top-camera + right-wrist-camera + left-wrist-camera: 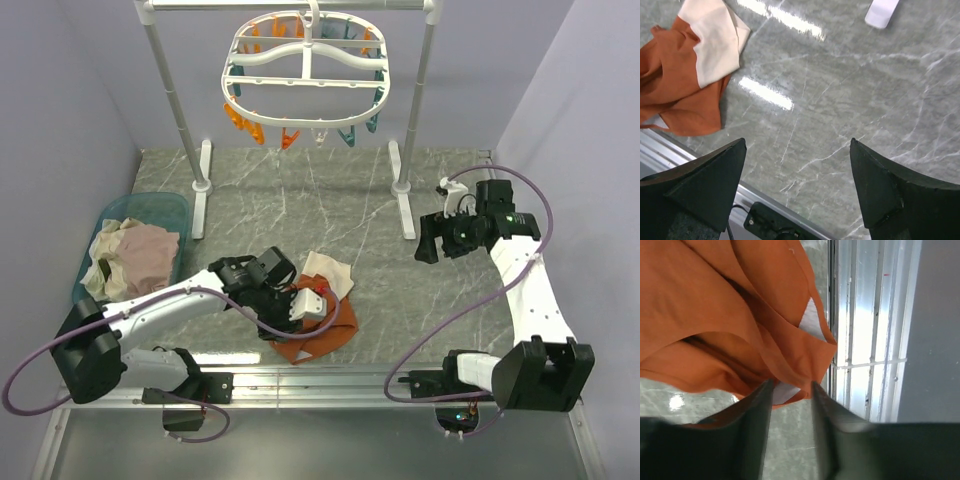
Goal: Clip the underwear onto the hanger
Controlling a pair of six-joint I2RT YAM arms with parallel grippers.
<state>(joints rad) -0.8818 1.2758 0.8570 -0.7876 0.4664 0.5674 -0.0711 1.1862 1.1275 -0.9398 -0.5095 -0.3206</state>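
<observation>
Left claw [790, 389] down at underwear [730, 315]

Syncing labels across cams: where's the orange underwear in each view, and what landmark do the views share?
Top external: underwear sits low centre.
Left wrist: it fills the upper left.
Right wrist: it is in the top-left corner.
Shared landmark: the aluminium rail runs beside the fabric in all three views, to its right in left wrist and below it in right wrist.

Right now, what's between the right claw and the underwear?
Nothing: only bare marble table separates the right claw from the underwear. The right wrist view shows it, the top view too.
</observation>
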